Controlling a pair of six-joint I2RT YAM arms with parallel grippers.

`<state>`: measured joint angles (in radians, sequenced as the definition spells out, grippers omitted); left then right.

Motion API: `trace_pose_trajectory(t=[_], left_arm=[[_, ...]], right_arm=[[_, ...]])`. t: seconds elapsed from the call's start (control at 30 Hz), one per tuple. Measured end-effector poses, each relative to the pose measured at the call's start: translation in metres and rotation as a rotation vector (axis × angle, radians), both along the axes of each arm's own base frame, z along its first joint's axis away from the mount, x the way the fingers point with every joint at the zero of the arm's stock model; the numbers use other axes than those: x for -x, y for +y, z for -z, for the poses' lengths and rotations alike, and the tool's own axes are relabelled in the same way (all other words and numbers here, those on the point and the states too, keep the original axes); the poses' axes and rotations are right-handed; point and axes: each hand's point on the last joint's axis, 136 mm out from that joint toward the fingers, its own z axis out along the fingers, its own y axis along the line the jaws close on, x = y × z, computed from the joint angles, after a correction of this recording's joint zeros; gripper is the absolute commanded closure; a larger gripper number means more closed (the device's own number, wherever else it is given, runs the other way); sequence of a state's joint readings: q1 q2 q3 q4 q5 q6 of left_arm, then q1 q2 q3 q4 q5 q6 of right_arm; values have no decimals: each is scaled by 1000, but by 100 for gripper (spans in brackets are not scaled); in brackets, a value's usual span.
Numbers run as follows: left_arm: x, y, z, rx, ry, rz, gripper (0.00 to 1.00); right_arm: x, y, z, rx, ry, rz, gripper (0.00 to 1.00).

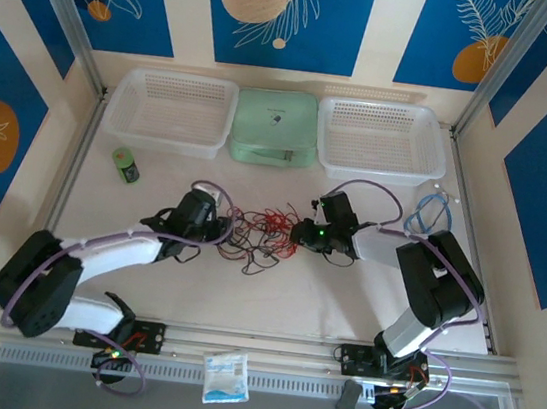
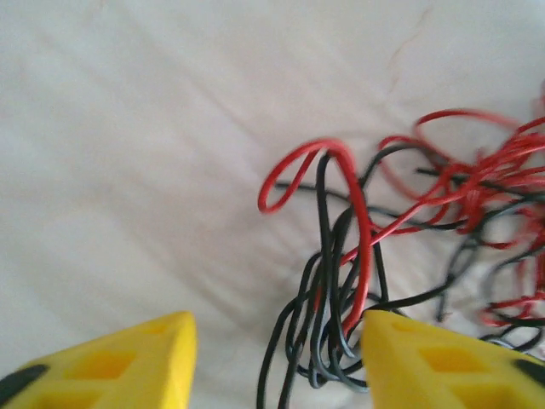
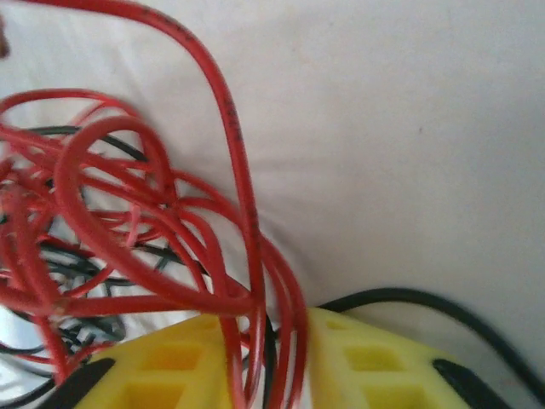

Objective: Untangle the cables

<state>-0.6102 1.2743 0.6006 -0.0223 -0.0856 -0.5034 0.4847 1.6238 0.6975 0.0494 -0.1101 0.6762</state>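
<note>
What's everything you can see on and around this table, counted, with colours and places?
cables: one tangle, red and black, table centre
baskets: two, white, back edge
case: one, pale green, between the baskets
small object: one, green, back left
coiled cable: one, light blue, right side
packet: one, white, near edge
arms: two, black and white, flanking the tangle
left pincer: one, yellow, open astride cables
right pincer: one, yellow, cables passing between its jaws

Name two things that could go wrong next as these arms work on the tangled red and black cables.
1. Several red strands of the cables run together through the right pincer; a pull would likely tighten the knot rather than free one strand.
2. The left pincer stands open, with a bunch of black strands and a red loop between its tips; closing may catch many at once.
</note>
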Motion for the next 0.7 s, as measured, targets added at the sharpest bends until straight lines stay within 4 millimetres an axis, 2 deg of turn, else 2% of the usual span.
trace_pose_trajectory(t=[0.1,0.17,0.27,0.37,0.47,0.6,0.7], left_arm=[[-6,-5,-43,20,-73,29,33],[-7,-7,-64,30,-106,43,30],[-6,-13,-74,41,-114,76,26],[-2,-20,-62,39,-72,112,25],[-1,-29,-41,32,-16,140,22],[-4,-34,-12,9,50,144,10],[-6,-38,3,-2,73,155,6]], right_arm=[[5,-4,-12,-5,-11,2,29],[8,-6,-22,-11,-26,0,16],[10,-6,-40,-30,-61,-8,2],[10,-4,-47,-46,-78,-20,1],[9,-1,-39,-44,-50,-35,1],[-4,10,-26,-39,-16,-57,1],[-10,17,-21,-48,-1,-74,1]])
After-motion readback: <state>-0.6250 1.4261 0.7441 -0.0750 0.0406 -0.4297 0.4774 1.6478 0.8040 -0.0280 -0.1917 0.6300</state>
